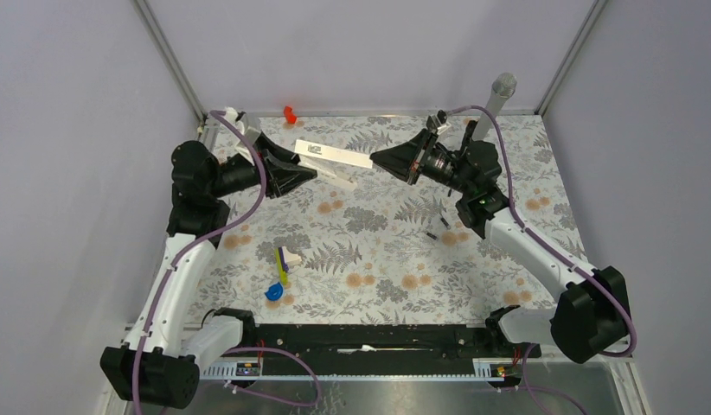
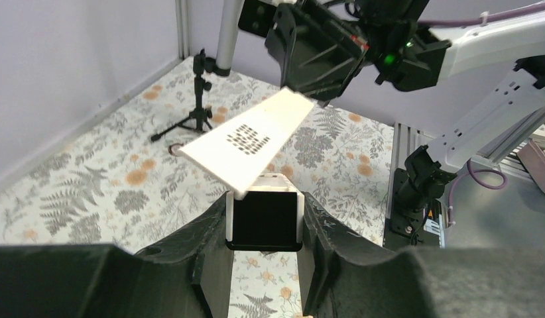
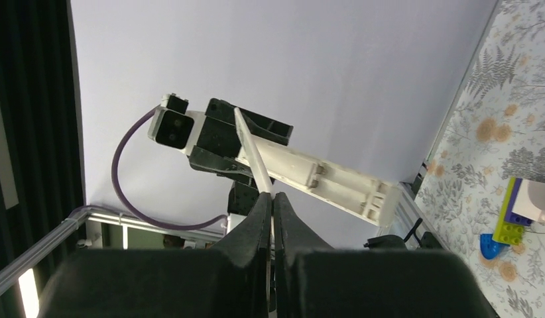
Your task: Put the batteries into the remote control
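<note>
Jaws of the left gripper were pinching the remote control by one end, holding it in the air over the far part of the table, left of the middle. Its long axis ran roughly along the far edge, pointing away from that gripper toward the right arm. In the left wrist view the gripped end showed as a white frame around a dark face, pressed against both fingers.

Just above it lay the thin white cover, on nearly the same line. The right gripper had pressed its fingers together on the cover's right-hand end. Whether the other end was free of the body or touching it, I could not tell.

A block of small dark printed marks sat on the cover. They were too small to read, and no brand showed.

Further right, the batteries lay close together on the table, right of centre. They sat well below the raised remote and nearest the right arm's forearm. By my judgement the right arm was the one to fetch them, but only once it had put the cover down. The left would need to hold the open bay steady.
</note>
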You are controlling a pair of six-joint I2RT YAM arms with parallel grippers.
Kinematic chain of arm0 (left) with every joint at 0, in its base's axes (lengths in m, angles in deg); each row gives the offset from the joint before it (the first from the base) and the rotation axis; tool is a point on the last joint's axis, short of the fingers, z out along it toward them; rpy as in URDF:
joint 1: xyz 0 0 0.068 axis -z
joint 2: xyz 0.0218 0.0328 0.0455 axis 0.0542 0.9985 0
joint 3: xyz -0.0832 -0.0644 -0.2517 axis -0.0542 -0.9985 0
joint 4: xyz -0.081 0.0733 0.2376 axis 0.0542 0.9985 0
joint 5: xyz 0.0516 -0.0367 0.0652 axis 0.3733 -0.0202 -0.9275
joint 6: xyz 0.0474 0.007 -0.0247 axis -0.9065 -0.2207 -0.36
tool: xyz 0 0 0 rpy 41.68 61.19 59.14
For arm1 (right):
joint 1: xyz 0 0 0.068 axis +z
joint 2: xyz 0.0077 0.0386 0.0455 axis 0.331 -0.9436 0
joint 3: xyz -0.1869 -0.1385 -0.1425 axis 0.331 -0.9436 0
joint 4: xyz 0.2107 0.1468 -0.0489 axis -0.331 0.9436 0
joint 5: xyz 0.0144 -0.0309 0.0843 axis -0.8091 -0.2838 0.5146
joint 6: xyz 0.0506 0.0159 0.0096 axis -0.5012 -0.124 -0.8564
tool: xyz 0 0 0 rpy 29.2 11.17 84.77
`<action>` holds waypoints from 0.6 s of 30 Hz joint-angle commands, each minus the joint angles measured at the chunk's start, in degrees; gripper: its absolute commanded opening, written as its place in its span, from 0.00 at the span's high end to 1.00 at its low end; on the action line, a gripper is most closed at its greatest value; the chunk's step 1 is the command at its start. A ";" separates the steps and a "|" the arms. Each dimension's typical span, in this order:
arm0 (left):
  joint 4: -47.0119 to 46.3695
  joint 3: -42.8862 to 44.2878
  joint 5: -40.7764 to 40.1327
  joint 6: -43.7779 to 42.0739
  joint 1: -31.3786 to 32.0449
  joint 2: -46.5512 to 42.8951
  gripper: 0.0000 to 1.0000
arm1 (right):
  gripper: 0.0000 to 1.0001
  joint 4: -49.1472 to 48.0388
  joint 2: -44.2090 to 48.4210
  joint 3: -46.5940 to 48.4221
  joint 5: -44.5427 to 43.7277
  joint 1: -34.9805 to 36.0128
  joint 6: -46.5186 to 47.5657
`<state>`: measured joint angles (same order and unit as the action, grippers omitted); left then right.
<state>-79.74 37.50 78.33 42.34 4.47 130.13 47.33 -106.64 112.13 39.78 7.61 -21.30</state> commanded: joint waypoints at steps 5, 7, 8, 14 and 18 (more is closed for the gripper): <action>4.71 -10.39 -8.41 -5.28 -0.14 -4.67 1.00 | 1.00 7.28 3.94 -4.32 -5.01 -0.56 7.74; 5.67 -12.36 -10.08 -6.20 -0.11 -5.32 1.00 | 1.00 9.74 4.50 -6.11 -6.22 -0.55 9.92; 5.71 -13.22 -10.69 -6.55 -0.15 -5.61 1.00 | 1.00 10.62 4.73 -7.17 -6.69 -0.55 10.99; 8.76 -15.44 -12.37 -8.35 -0.11 -6.37 1.00 | 1.00 16.01 4.69 -13.03 -11.82 -0.55 19.19; 10.33 -14.76 -11.96 -9.73 -0.11 -6.17 1.00 | 1.00 18.50 3.38 -16.79 -16.78 -0.57 24.41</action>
<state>-68.92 21.67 67.38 35.26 4.49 125.38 63.33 -103.04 97.53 29.20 7.26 -4.71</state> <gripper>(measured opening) 0.349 0.020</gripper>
